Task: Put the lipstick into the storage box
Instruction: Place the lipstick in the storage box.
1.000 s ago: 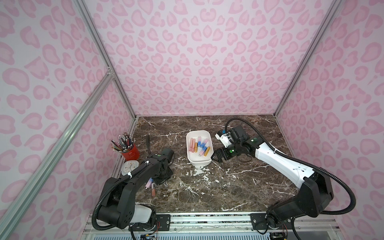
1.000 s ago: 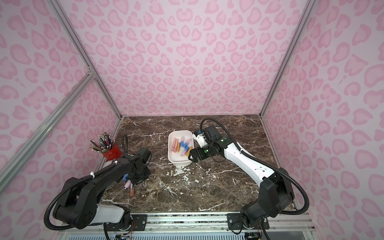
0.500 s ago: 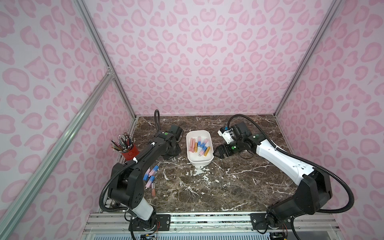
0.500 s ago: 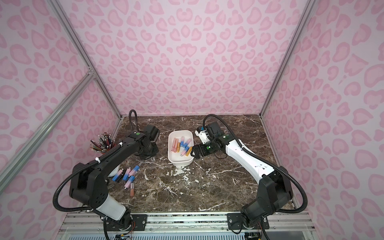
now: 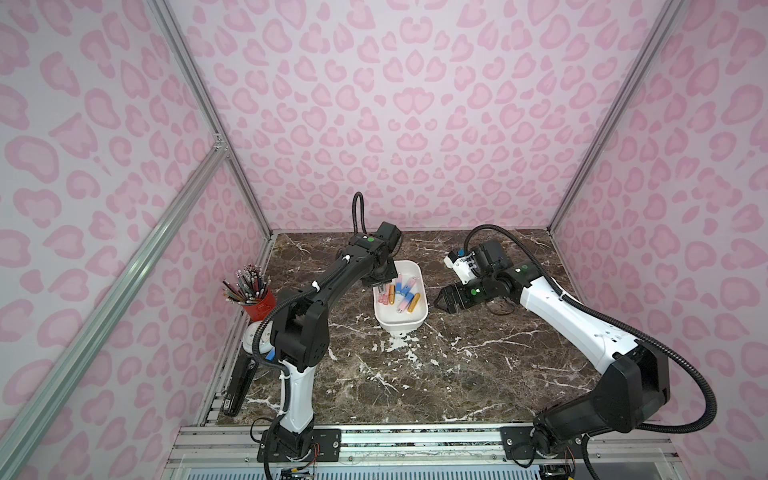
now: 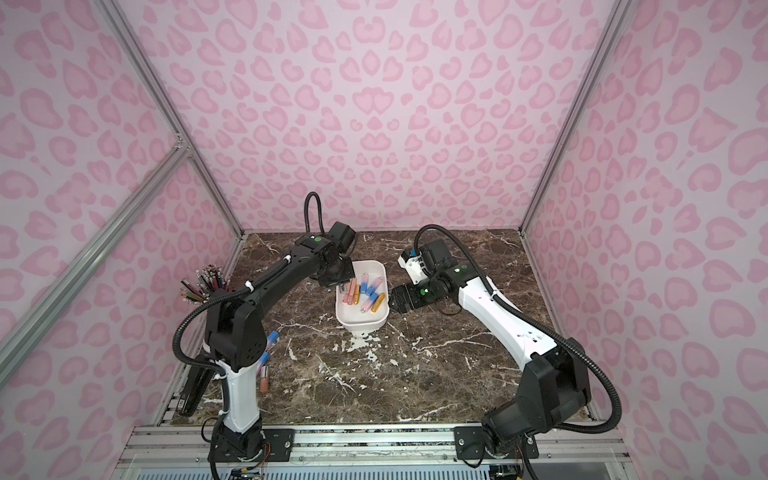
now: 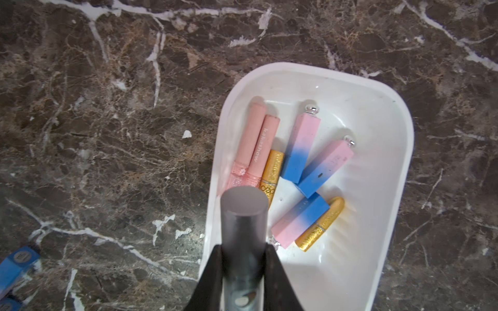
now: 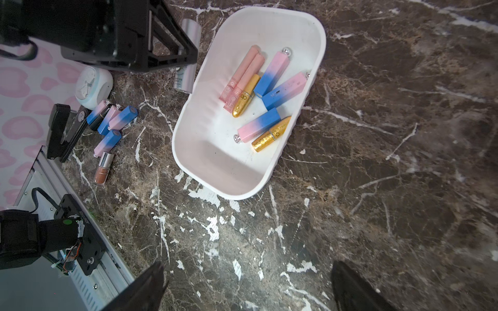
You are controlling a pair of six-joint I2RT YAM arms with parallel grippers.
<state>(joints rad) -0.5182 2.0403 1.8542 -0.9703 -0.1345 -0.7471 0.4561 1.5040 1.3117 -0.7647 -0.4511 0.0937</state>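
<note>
Your left fingers (image 7: 208, 274) pinch a silver lipstick (image 7: 244, 215), which hangs over the rim of the storage box (image 7: 358, 242), where seven tubes (image 7: 303, 145) already lie inside. Your right fingers (image 8: 149, 285) stand spread and empty over the desk (image 8: 377, 188), just beside the box.

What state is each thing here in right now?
Left claw, shut on the silver lipstick.
Silver lipstick, gripped, by the storage box rim.
Right claw, open, empty.
Storage box, upright, seven lipsticks lying inside.
Loose lipsticks, lying on the table.
Pencil cup, upright, full.
</note>
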